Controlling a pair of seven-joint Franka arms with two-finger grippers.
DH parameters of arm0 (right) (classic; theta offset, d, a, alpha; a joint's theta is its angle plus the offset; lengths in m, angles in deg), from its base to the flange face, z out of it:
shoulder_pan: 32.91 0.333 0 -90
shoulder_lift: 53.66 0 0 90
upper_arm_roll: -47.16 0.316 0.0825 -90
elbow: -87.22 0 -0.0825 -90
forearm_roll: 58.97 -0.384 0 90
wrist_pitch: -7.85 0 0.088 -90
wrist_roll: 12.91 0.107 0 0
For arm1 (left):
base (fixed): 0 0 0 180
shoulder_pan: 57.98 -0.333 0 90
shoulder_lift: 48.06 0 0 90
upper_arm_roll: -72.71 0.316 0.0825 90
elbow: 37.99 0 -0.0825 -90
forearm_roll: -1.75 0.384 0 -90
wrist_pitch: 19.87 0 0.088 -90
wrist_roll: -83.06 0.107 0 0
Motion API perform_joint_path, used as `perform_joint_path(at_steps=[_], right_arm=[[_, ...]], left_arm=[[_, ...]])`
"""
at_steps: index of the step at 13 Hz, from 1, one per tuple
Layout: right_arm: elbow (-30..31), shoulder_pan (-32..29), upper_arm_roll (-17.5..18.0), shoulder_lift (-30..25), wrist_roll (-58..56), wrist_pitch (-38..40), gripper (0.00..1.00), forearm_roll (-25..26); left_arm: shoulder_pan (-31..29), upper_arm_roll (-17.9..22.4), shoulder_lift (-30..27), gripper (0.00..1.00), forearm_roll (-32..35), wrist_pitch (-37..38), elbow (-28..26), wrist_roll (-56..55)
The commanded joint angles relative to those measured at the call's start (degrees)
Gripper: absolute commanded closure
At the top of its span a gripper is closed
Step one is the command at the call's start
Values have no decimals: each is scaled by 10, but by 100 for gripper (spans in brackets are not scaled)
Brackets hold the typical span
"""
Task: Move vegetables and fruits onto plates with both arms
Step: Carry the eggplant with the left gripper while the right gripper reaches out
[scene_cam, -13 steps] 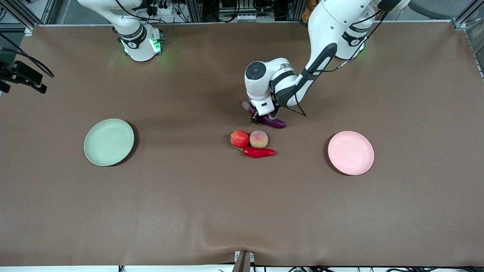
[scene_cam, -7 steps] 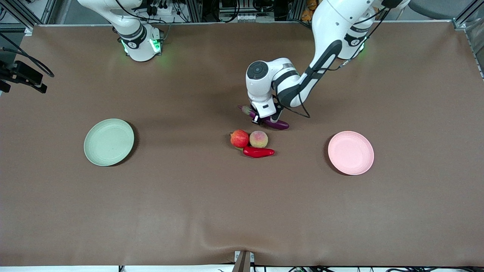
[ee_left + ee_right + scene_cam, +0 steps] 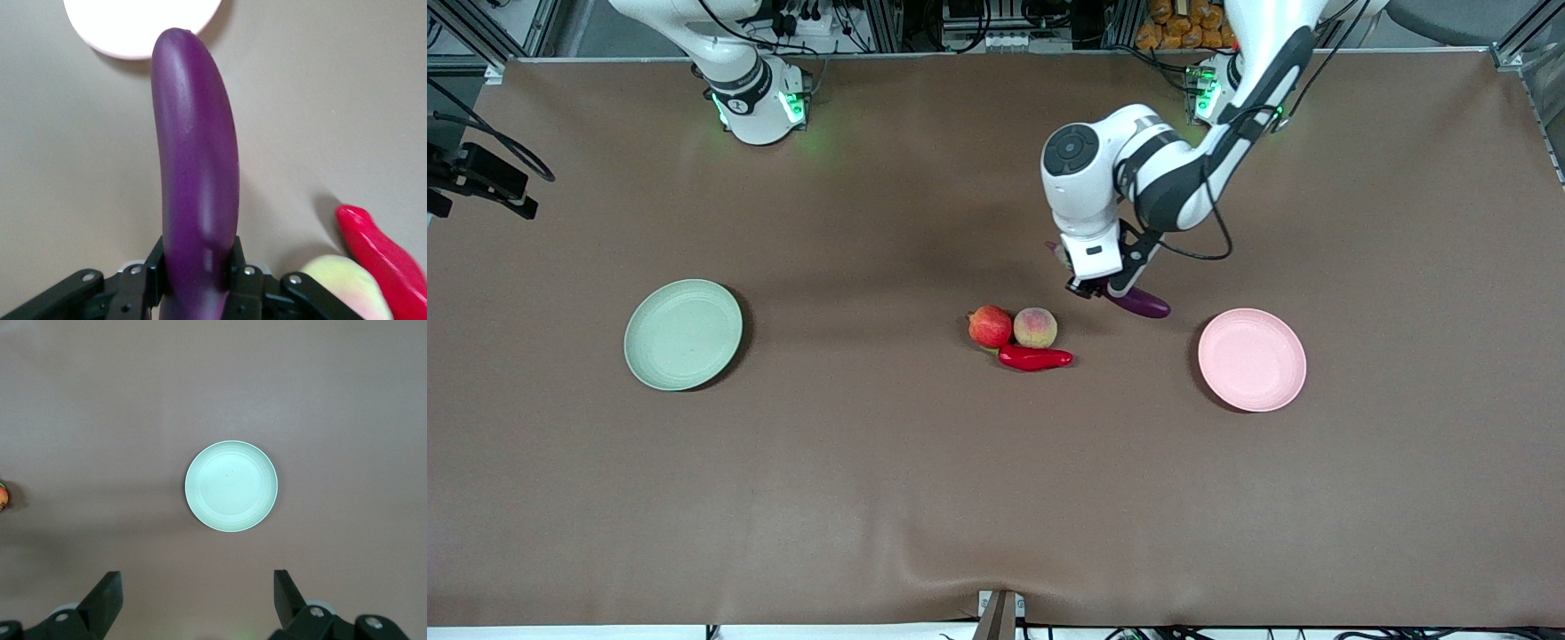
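My left gripper (image 3: 1096, 286) is shut on the purple eggplant (image 3: 1136, 301) and holds it in the air over the table, between the fruit cluster and the pale pink plate (image 3: 1252, 359). In the left wrist view the eggplant (image 3: 197, 173) sticks out from the jaws toward the pink plate (image 3: 140, 27). The red pomegranate (image 3: 990, 326), the peach (image 3: 1035, 327) and the red chili pepper (image 3: 1035, 357) lie together mid-table. The pale green plate (image 3: 683, 334) sits empty toward the right arm's end. My right gripper (image 3: 198, 597) is open and empty, high over the green plate (image 3: 231, 486).
The brown mat (image 3: 925, 480) covers the whole table. The right arm's base (image 3: 756, 98) stands at the table's edge, and that arm waits. My black right gripper (image 3: 480, 182) hangs over the edge at the right arm's end.
My left gripper has lifted the eggplant off the mat and carried it toward the pink plate. The fruits, the chili and the right arm have not moved.
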Motion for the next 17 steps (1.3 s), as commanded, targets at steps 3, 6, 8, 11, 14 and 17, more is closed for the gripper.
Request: perform_joint_path(at_steps=[3,6,8,11,14,17], right_arm=[[6,-2,3,-9,4,2,0,4],[1,-1,3,8,1,-3,0,4],[2,13,5,14,1,0,0,4],[-1,62,6,41,8,-6,0,6],[-12,107,6,94,10,-55,0,-13],[-12,126,5,149,74,-107,0,-72]], left_arm=[[-170,-63,-27,100,-8,43,-10,237],[-226,-72,-24,100,-27,48,-10,378],[-257,-72,-24,100,-29,49,-9,459],[-301,-72,-17,100,-30,64,-9,613],[-336,-72,-17,100,-52,66,-10,727],[-364,-71,-5,100,-52,66,-10,825]])
